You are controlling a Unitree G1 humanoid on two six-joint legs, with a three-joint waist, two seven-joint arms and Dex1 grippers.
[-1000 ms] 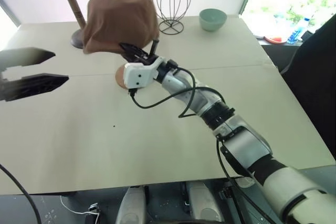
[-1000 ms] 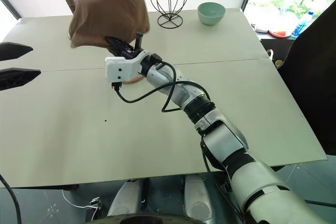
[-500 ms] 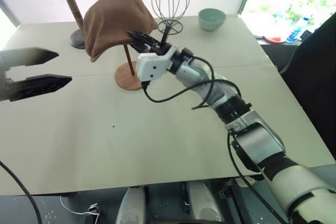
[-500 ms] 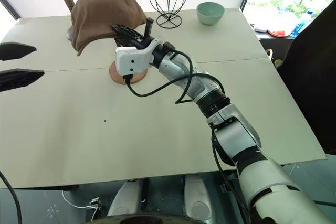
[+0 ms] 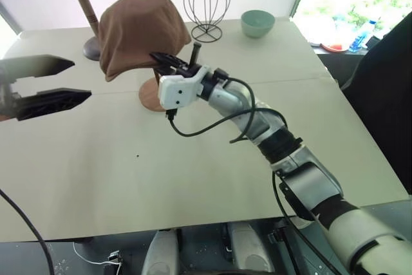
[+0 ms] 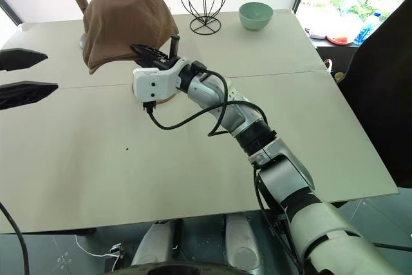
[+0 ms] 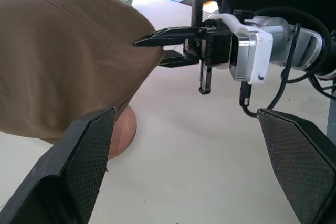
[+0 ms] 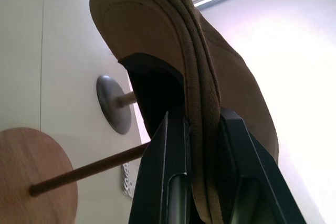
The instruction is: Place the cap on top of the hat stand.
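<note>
The right gripper [image 6: 154,53] clamps its 2 black fingers [image 8: 173,166] on the folded rim of the cap [image 5: 138,33], a soft brown suede-like flat cap draped above the hat stand [image 5: 153,96], whose thin rod and round reddish wooden base stand on the pale table [image 5: 193,172]. The left gripper [image 5: 71,82] hangs beside it, fingers spread wide and empty. No writing is legible.

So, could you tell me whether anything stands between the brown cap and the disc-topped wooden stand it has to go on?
Nothing visible does. The soft brown flat cap, pinched at its edge by the right gripper, hangs directly over the reddish-brown wooden hat stand; its thin rod rises under the cap.
</note>
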